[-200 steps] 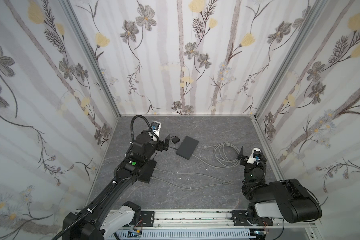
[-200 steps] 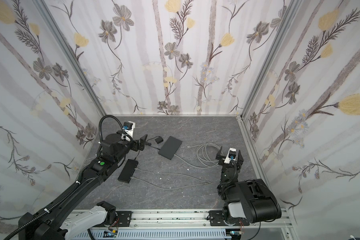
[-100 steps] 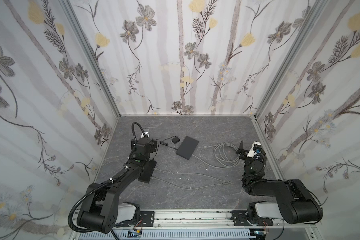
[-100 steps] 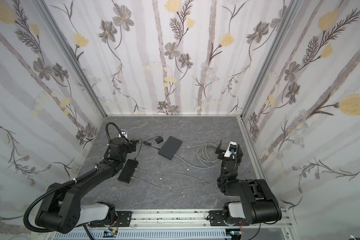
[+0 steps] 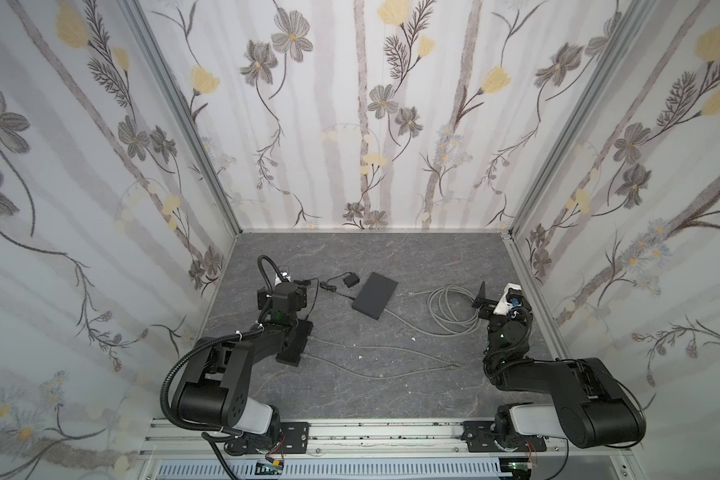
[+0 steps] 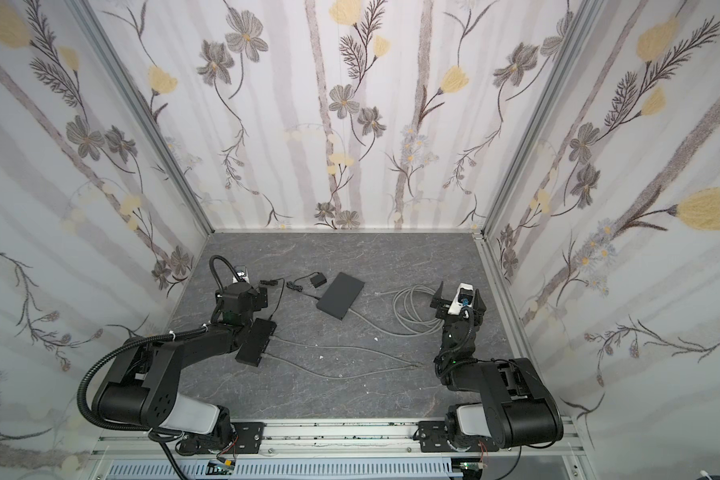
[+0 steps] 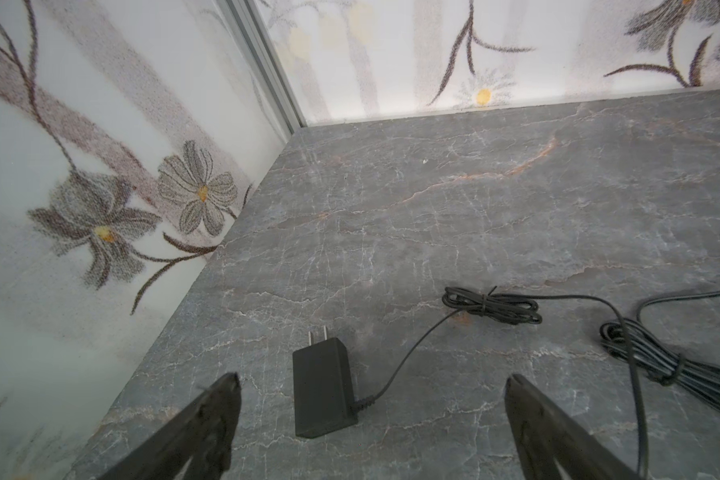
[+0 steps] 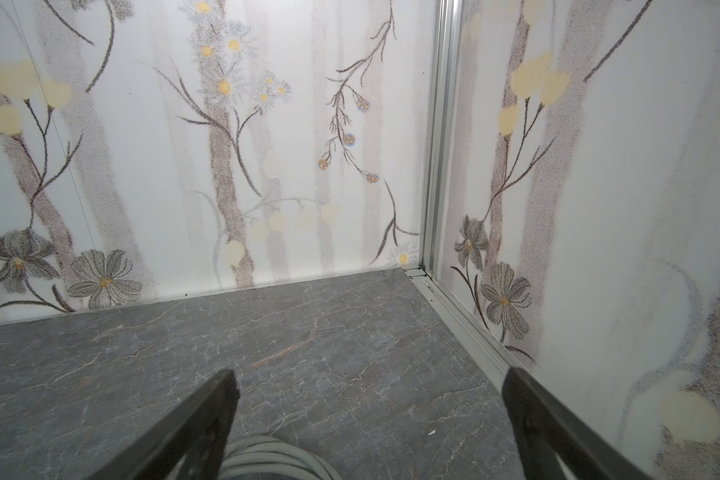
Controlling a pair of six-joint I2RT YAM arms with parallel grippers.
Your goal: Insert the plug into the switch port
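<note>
Stalemate on grey marbled desk (image 5: 391,257): we find left end effector (image 7: 373,380) gaping empty near black power adapter (image 7: 323,390), right end effector (image 8: 368,374) likewise open by coiled grey cable (image 5: 449,311), whose small plug (image 5: 411,294) lies loose near flat black switch box (image 5: 374,295); moving left end effector toward the other black box, at left, we judge, comes next.

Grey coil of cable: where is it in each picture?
Top view: coil right of middle, on the table.
Top view: coil again right of middle.
Left wrist: not in it.
Right wrist: coil close to the camera, between the right gripper's open fingers.
Shared landmark: the grey marble table, in all four.
</note>
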